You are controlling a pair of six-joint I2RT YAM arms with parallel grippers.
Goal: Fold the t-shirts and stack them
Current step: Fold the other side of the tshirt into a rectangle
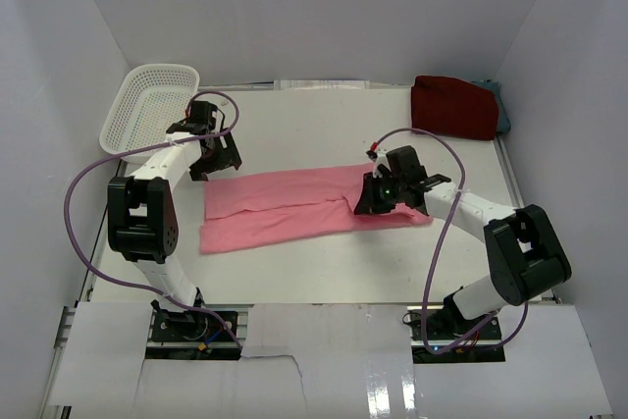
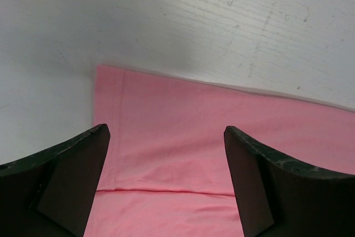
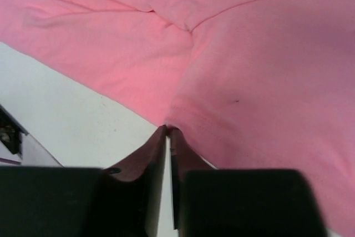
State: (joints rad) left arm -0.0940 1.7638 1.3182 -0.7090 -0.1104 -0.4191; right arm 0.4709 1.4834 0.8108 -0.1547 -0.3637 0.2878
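Note:
A light pink t-shirt (image 1: pixel 294 205) lies flat across the middle of the table as a long band, with a fold line along its length. My left gripper (image 1: pixel 216 170) hangs open just above the shirt's far left corner; in the left wrist view the pink cloth (image 2: pixel 177 137) shows between the wide-apart fingers (image 2: pixel 83 165). My right gripper (image 1: pixel 373 205) is shut just above the near edge of the pink t-shirt (image 3: pixel 249 54) toward its right end, with nothing between the fingertips (image 3: pixel 168 129). A folded dark red t-shirt (image 1: pixel 453 107) rests at the back right, with a teal-grey t-shirt (image 1: pixel 502 110) peeking out behind it.
A white perforated basket (image 1: pixel 147 105) stands tilted at the back left corner, close behind the left arm. White walls enclose the table on three sides. Purple cables loop out from both arms.

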